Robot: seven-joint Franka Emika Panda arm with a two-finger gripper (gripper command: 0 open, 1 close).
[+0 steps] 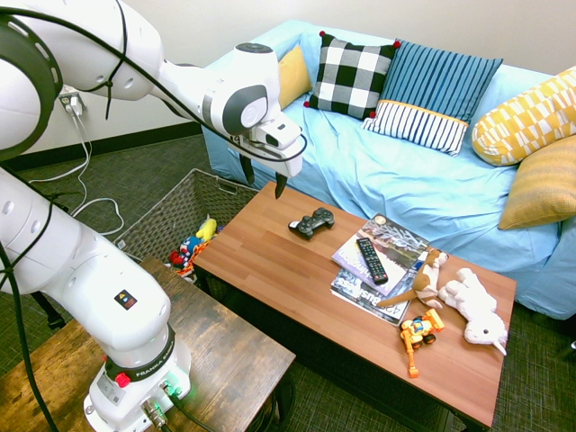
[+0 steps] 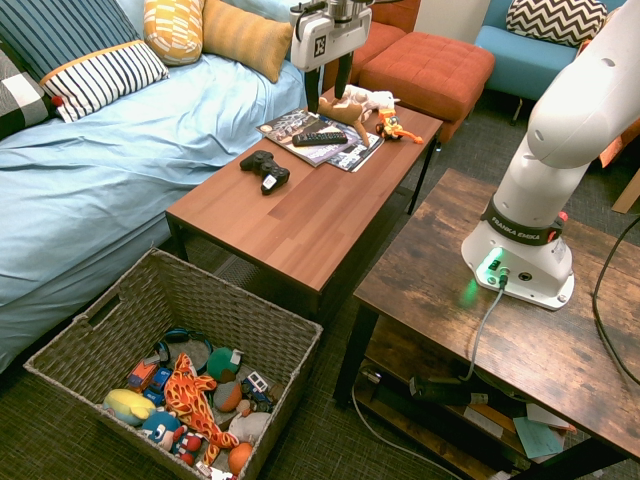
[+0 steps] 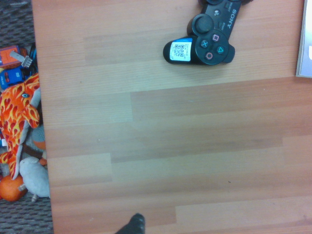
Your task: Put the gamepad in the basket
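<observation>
Pincer (image 1: 263,177) spread, empty, above table (image 1: 270,270); one gamepad (image 1: 311,222), one basket (image 2: 250,325).

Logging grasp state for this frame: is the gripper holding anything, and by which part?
Nothing is held. The gripper hangs open above the coffee table, its fingers apart and empty; the gamepad lies untouched on the tabletop.

Gamepad (image 3: 210,33) cut off by the wrist view's edge, one handle out of frame, basket (image 1: 176,212) partly hidden behind the coffee table's (image 1: 297,270) end, magazine titles (image 2: 310,135) too small to read
</observation>
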